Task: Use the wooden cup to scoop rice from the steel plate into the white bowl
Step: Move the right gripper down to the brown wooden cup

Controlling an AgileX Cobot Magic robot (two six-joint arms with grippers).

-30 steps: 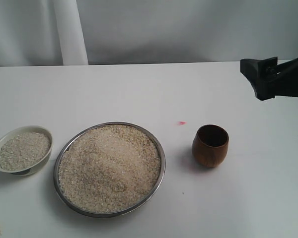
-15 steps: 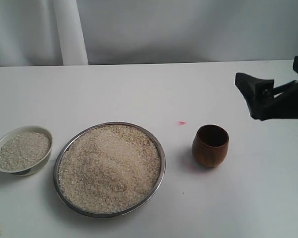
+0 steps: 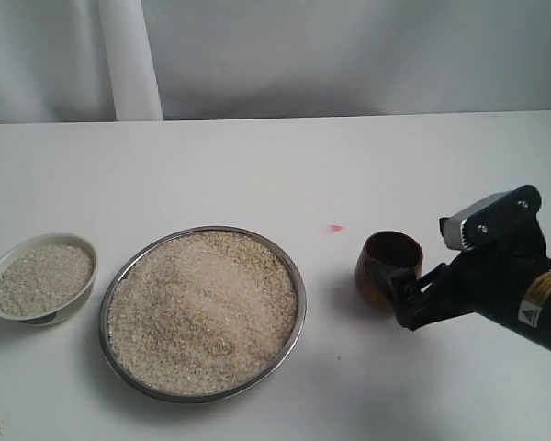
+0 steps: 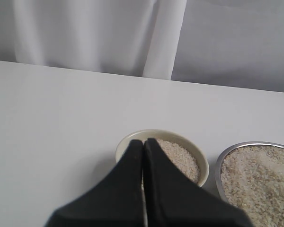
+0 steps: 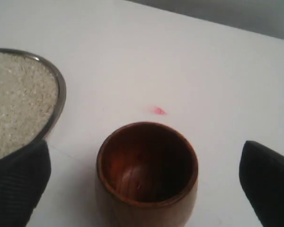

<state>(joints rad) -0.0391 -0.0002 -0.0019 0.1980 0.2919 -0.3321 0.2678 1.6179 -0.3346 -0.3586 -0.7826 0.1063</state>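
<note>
The wooden cup (image 3: 383, 265) stands upright on the counter (image 3: 257, 165), right of the steel plate (image 3: 300, 308) heaped with rice (image 3: 202, 308) near the front edge. The right gripper (image 5: 143, 156) has its 2 fingers (image 5: 19, 184) spread wide, 1 either side of the cup, apart from it. The left gripper (image 4: 143, 146) is pinched together, empty, short of the white bowl (image 3: 37, 237) by the left edge.

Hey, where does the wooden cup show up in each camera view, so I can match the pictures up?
Exterior view: the wooden cup stands right of the steel plate, with the right gripper partly in front of it.
Left wrist view: not in it.
Right wrist view: the cup stands upright between the open jaws.
Shared landmark: the steel plate's rim, visible in all three views.
</note>
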